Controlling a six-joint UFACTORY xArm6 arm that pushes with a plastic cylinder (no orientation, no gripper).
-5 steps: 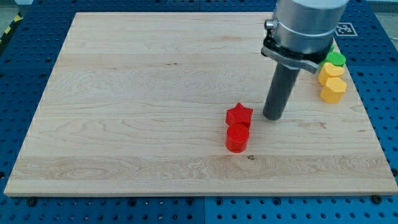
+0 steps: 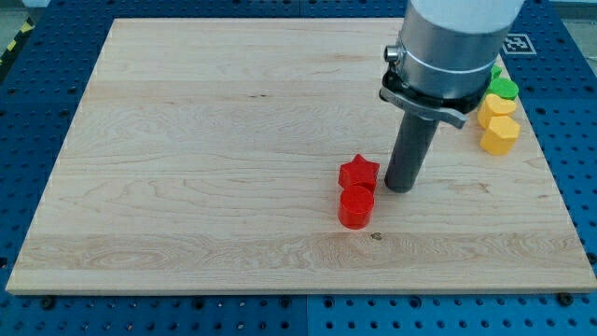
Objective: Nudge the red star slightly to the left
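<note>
The red star [image 2: 358, 173] lies right of the wooden board's [image 2: 205, 140] middle. A red cylinder [image 2: 355, 207] sits just below it, touching it. My tip [image 2: 399, 188] rests on the board just to the right of the red star, with a narrow gap between them. The rod rises to the large grey arm body [image 2: 448, 47] at the view's top right.
At the board's right edge sit a green block [image 2: 505, 89], a yellow block [image 2: 494, 105] and a yellow hexagon [image 2: 500, 134], stacked top to bottom. A blue perforated table [image 2: 37, 56] surrounds the board.
My tip has moved a little left and down, closing on the red star's right side. The blocks have not moved.
</note>
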